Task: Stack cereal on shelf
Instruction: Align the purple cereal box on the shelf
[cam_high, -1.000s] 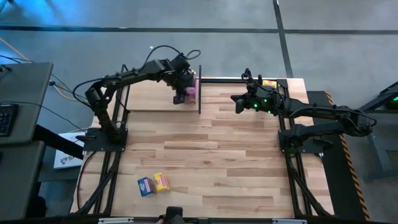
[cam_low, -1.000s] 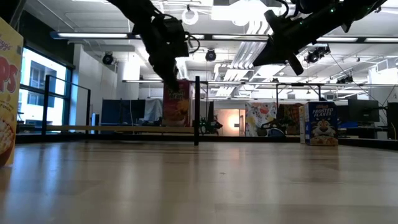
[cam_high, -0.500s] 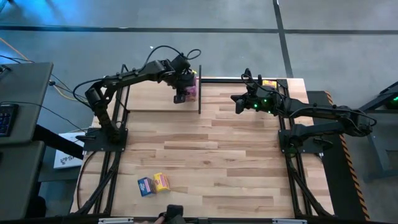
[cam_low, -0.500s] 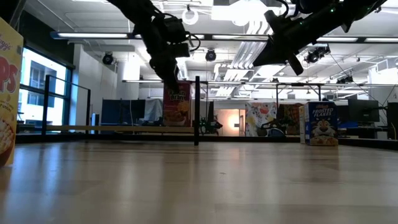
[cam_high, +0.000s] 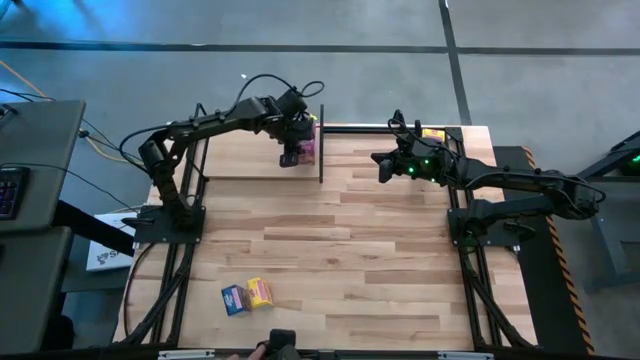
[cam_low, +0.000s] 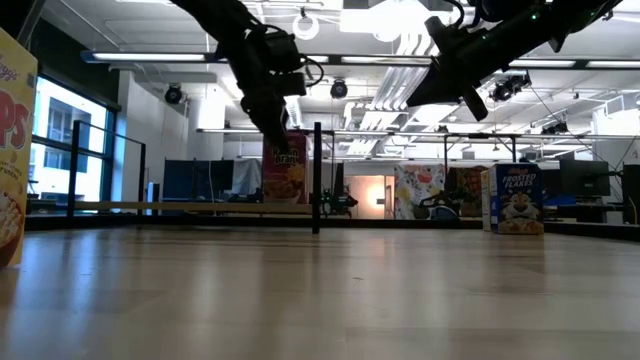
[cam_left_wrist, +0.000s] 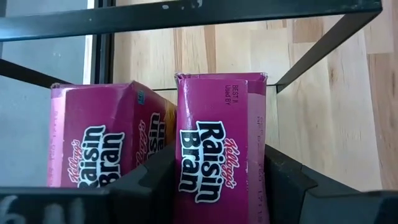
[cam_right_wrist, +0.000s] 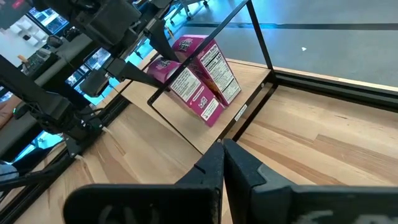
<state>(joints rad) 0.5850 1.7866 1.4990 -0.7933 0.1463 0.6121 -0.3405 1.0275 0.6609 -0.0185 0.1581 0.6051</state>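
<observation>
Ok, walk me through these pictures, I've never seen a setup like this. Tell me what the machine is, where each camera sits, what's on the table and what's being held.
It is a robot with two dark arms at a wooden table. One camera looks straight down, one sits at tabletop height, and one rides on each wrist. The left end effector is at the shelf, a pale board framed in black rods, gripping a pink cereal box beside a second pink box. The right end effector waits shut and empty, above the table right of the shelf. A blue box and a yellow box lie together near the table's front edge. Another yellow box sits at the back right corner.
</observation>
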